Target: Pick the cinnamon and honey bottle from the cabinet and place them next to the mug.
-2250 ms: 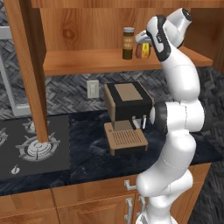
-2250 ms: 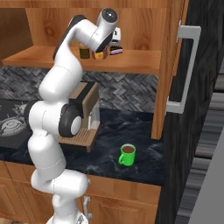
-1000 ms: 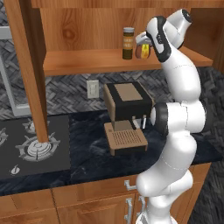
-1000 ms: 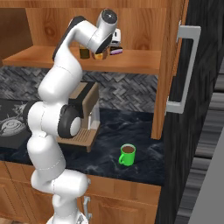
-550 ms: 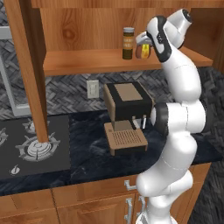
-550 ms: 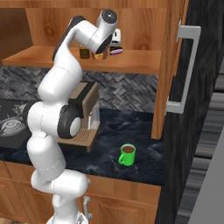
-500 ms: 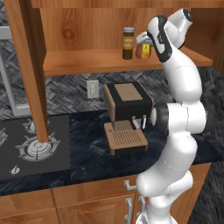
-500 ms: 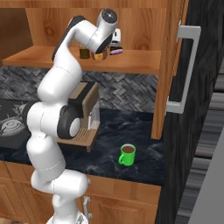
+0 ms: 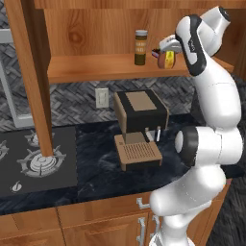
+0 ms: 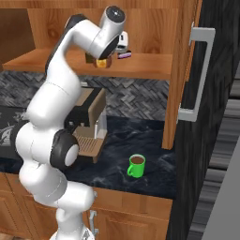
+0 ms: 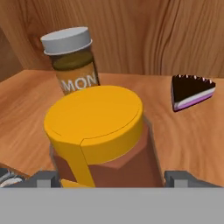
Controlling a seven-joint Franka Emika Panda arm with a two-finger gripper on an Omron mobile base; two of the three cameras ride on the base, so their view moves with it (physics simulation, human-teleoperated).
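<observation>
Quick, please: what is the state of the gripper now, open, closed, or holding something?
Gripper: jaws stand on both sides of the honey bottle on the cabinet shelf; whether they are already closed on it cannot be told.

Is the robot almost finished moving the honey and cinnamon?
Not yet. Nothing stands beside the mug. The gripper is around the honey bottle up on the cabinet shelf; whether it grips is unclear. The cinnamon waits there too. Both trips remain.
</observation>
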